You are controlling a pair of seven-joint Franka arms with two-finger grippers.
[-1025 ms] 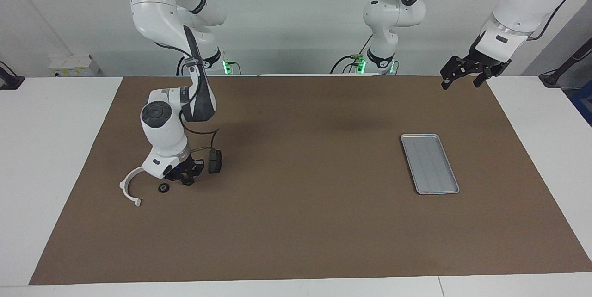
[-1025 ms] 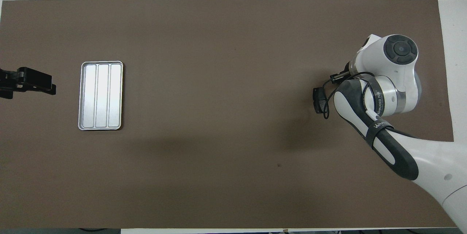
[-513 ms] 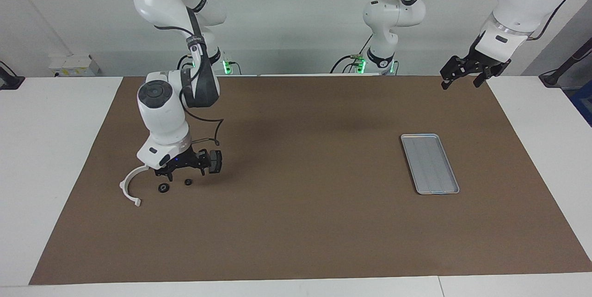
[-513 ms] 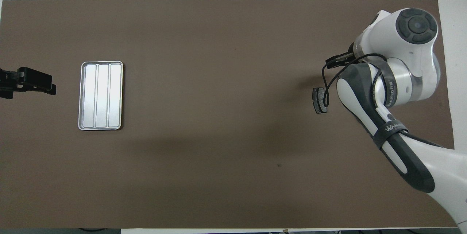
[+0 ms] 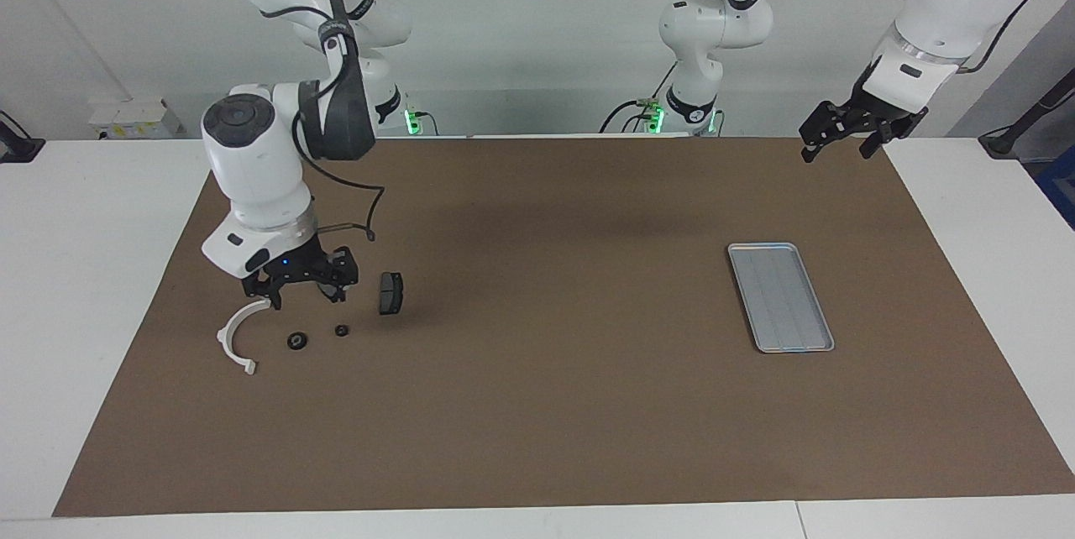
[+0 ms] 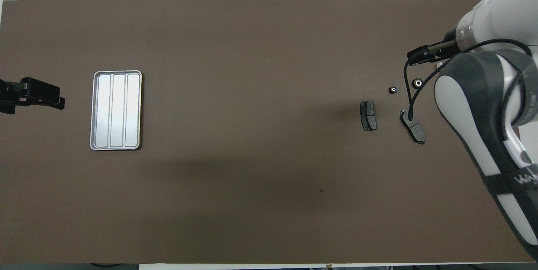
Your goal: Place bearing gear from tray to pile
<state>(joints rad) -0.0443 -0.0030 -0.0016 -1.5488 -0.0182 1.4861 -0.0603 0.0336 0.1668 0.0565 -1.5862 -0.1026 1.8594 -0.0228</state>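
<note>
The silver tray (image 5: pixel 779 295) (image 6: pixel 117 110) lies bare toward the left arm's end of the mat. The pile is at the right arm's end: a white curved bracket (image 5: pixel 235 337) and two dark brake pads (image 6: pixel 368 115) (image 6: pixel 414 126). One small black bearing gear (image 5: pixel 342 330) (image 6: pixel 393 90) rests on the mat beside a second round part (image 5: pixel 296 341) (image 6: pixel 417 82). My right gripper (image 5: pixel 302 297) hangs open and holds nothing, high above these parts. My left gripper (image 5: pixel 836 149) waits open, raised over the mat's short edge by the left arm's base.
A brown mat (image 5: pixel 546 405) covers most of the white table. The right arm's forearm (image 6: pixel 483 106) hides the bracket in the overhead view.
The right gripper opened, leaving the small gear on the mat, then rose. More pile parts show from overhead. The left arm stayed still.
</note>
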